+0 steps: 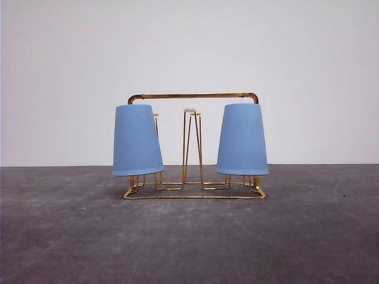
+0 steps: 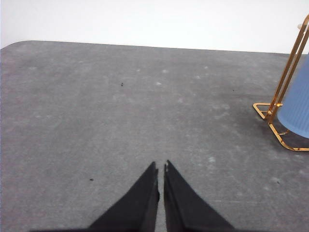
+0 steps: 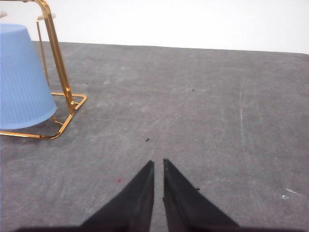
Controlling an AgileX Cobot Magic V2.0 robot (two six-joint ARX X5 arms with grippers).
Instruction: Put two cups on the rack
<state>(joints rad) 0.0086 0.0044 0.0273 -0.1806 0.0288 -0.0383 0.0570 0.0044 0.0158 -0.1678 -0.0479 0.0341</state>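
Cups (image 1: pixel 137 142) matt ribbed blue plastic; rack (image 1: pixel 193 95) glossy gold metal wire; table (image 1: pixel 189 242) rough, mottled grey.

Open grey table (image 1: pixel 71 236) lies wide on both sides of the rack (image 1: pixel 193 95) and in front of it. The rack stands mid-table, an upturned cup (image 1: pixel 137 141) blocking its left end and another cup (image 1: pixel 242 140) its right. Between them, a narrow gap around the bare centre prongs (image 1: pixel 190 145).
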